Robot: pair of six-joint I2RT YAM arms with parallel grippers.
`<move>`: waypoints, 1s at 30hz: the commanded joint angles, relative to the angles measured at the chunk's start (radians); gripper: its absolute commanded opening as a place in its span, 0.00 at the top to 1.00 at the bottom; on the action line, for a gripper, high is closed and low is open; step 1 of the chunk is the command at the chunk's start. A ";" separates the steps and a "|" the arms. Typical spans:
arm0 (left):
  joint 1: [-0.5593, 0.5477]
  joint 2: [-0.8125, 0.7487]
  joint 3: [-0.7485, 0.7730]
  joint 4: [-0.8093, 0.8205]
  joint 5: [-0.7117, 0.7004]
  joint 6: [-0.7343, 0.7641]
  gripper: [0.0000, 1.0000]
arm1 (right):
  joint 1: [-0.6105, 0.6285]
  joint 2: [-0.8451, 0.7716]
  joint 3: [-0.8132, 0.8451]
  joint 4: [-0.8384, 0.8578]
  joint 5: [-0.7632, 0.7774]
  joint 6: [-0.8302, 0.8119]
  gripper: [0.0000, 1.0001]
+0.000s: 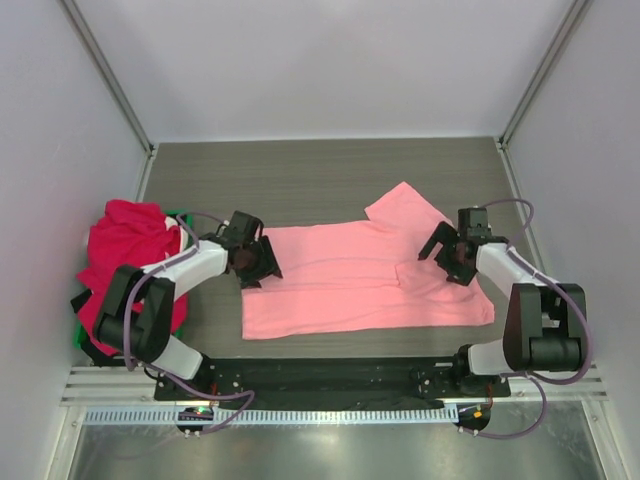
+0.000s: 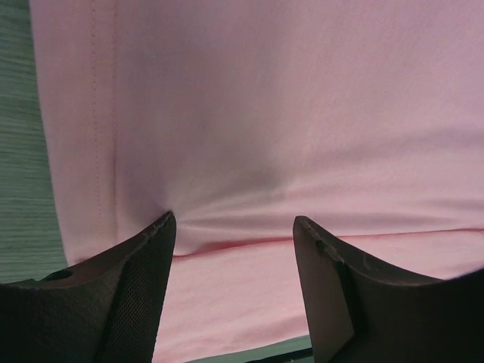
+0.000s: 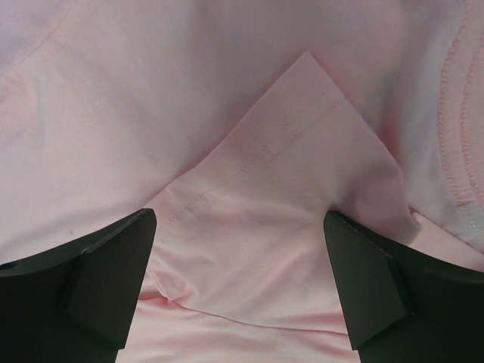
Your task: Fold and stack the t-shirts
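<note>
Evidently the salmon-pink t-shirt (image 1: 350, 285) lies partly folded across the middle of the table (image 1: 300, 170) so that both arms can reach its ends at once. The left claw (image 1: 262, 262), jaws apart, presses its tips onto the shirt's left hemmed edge, where the cloth puckers, probably having just let go of the cloth after a fold. The right claw (image 1: 445, 255), jaws spread wide and holding nothing, hovers over a sleeve (image 3: 280, 174) turned in on the right side. The crimson t-shirts (image 1: 125, 240) sit heaped on the green tray (image 1: 76, 336) at the left, out of the folding area.
</note>
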 commanded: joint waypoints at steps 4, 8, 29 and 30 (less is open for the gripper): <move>-0.007 -0.102 0.108 -0.248 -0.084 0.107 0.31 | 0.027 -0.032 0.184 -0.147 -0.061 -0.061 0.00; -0.007 -0.185 0.251 -0.382 -0.164 0.184 0.28 | 0.035 0.049 0.368 -0.176 -0.049 -0.102 0.00; -0.004 -0.414 0.213 -0.381 -0.525 0.346 0.27 | 0.210 1.060 1.646 -0.470 0.339 -0.299 0.13; -0.006 -0.408 0.215 -0.387 -0.525 0.348 0.27 | 0.213 1.093 1.673 -0.469 0.363 -0.302 0.14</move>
